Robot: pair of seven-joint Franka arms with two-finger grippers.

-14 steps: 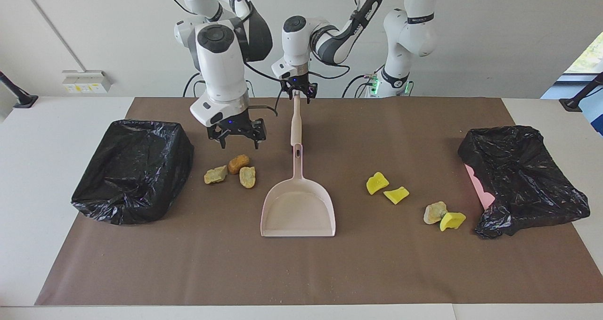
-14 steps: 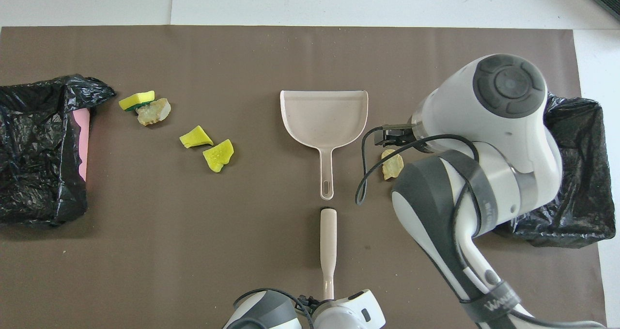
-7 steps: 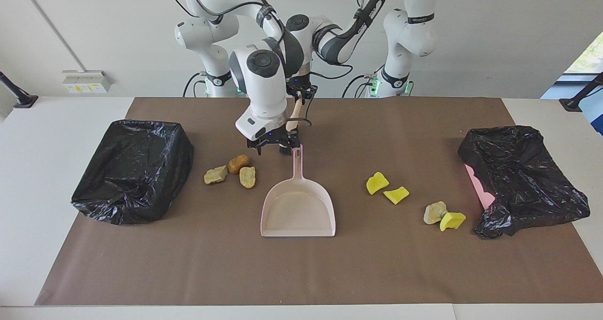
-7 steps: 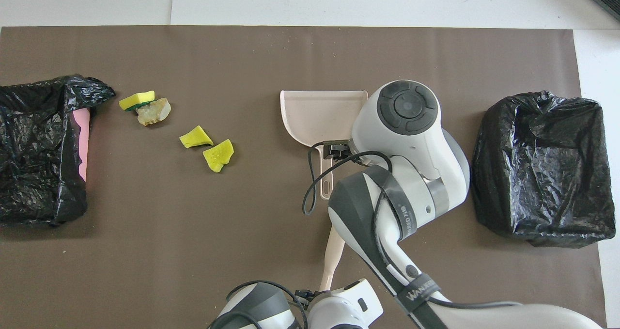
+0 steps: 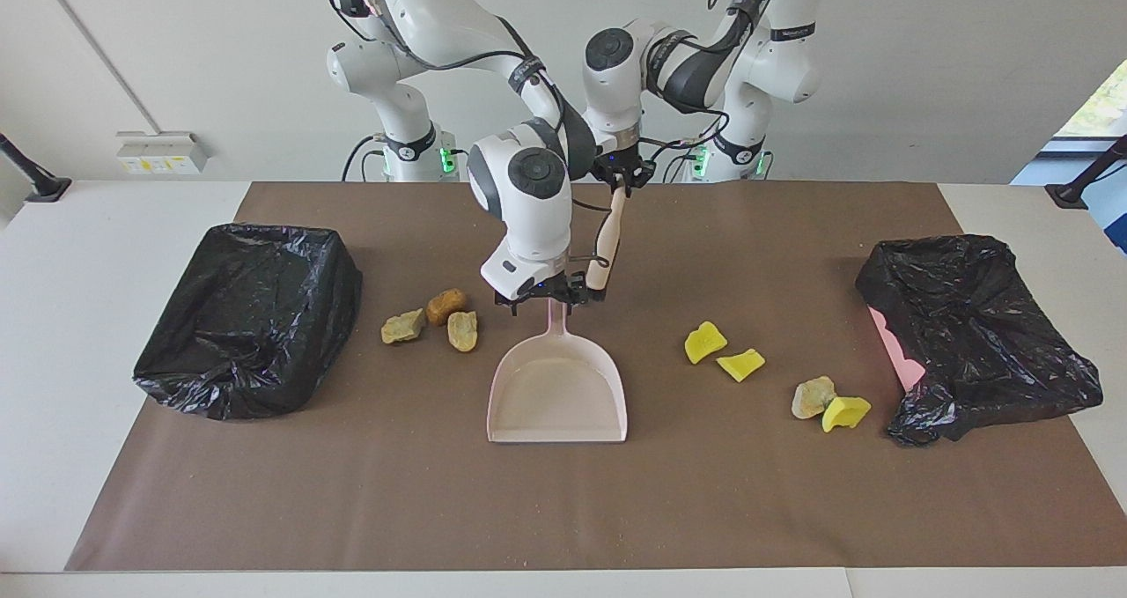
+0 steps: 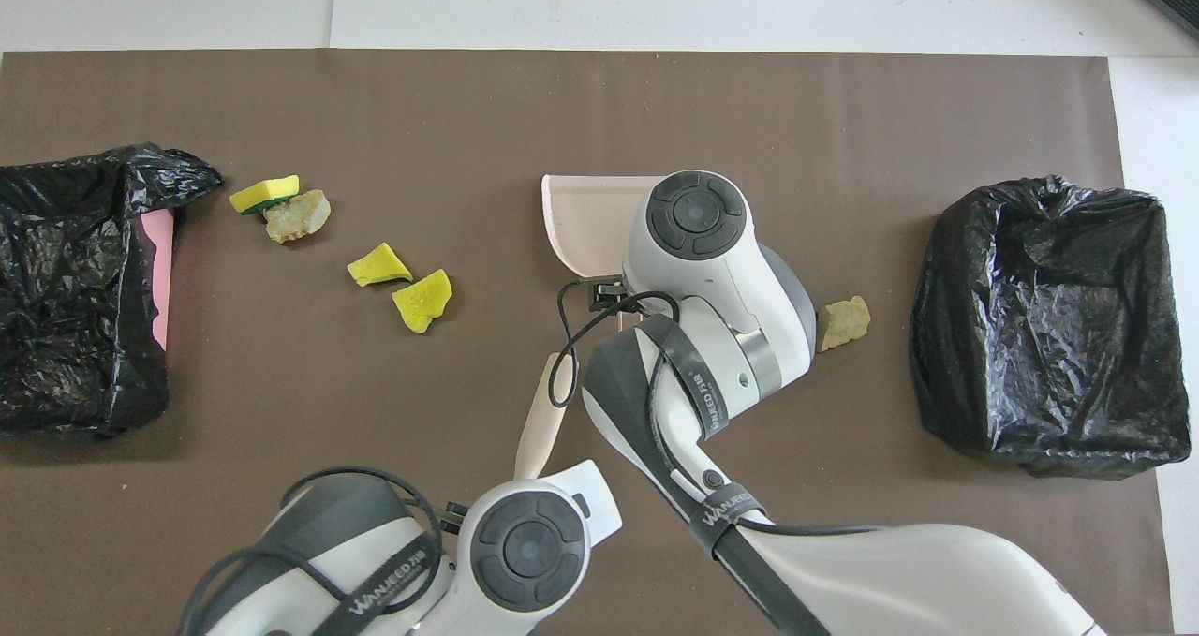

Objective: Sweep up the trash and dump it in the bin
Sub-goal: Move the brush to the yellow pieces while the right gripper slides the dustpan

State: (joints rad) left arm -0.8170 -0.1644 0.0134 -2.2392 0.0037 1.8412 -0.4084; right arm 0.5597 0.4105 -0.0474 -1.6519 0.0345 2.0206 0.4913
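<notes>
facing view first: right gripper (image 5: 548, 302) hangs low, jaws wide, straddling the thin handle of the flat pink plastic dustpan (image 5: 557, 395), whose scoop lies just past the jaws on the brown paper mat (image 5: 352, 492). left gripper (image 5: 622, 178) is higher, jaws clamped on the top of a beige tapered plastic brush handle that slants down to just beside the right jaws. three tan and orange-brown spongy trash chunks (image 5: 431, 321) sit near the right jaws, toward the black bag-lined bin (image 5: 251, 316). i read this step as gripping the pan handle: i'd centre over it, close low, and keep off the brush's tip.

overhead view: the right wrist hides its jaws, and only a corner of the pan shows. the yellow chunks and one beige chunk (image 6: 403, 285) lie well apart from both jaws, toward the second bagged bin (image 6: 75, 289). bare mat past the pan's lip leaves sweeping room, and the bins' rims mark where it ends at either side.
</notes>
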